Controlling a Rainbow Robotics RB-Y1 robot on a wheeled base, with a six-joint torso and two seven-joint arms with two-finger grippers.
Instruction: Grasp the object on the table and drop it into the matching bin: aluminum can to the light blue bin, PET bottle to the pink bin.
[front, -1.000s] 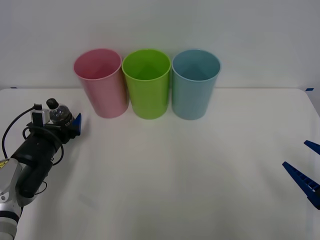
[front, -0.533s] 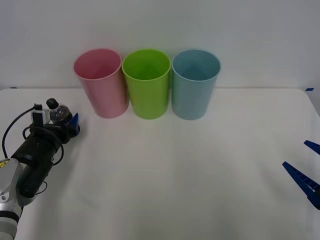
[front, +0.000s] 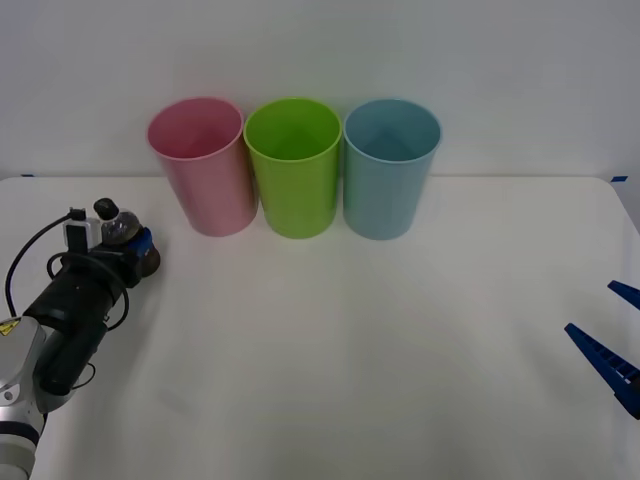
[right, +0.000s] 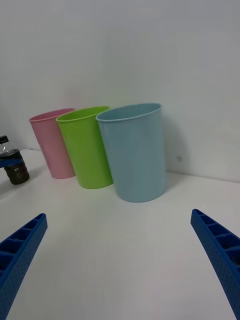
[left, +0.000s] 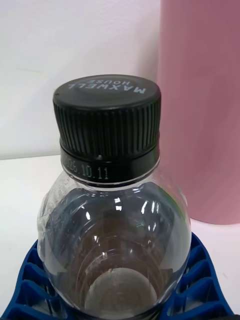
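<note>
The PET bottle (front: 125, 238) stands upright at the far left of my white worktop (front: 380, 340), small and clear, with a ribbed black cap and a dark brown lower body. My left claw (front: 140, 250) is closed around its body, blue fingers (left: 30, 280) hugging both sides. The pink bin (front: 203, 165) stands near it, the light blue bin (front: 388, 167) farther right; both are upright.
</note>
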